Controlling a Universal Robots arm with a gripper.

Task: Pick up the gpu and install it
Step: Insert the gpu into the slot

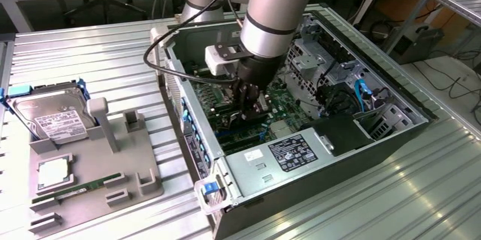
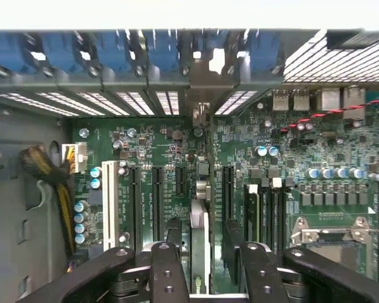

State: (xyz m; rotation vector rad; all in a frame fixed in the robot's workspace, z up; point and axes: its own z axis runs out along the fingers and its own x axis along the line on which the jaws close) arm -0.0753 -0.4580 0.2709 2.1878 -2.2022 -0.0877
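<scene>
Inside the computer case (image 1: 391,138), the gripper (image 2: 205,265) straddles the upright gpu (image 2: 201,233), jaws released; a half-seated card could tip.

Ribbed shiny metal table (image 1: 98,54), matt grey plastic tray (image 1: 90,186)

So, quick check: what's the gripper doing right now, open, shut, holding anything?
Gripper: open, fingers either side of the gpu standing edge-on in the motherboard; not clamped on it.
</scene>
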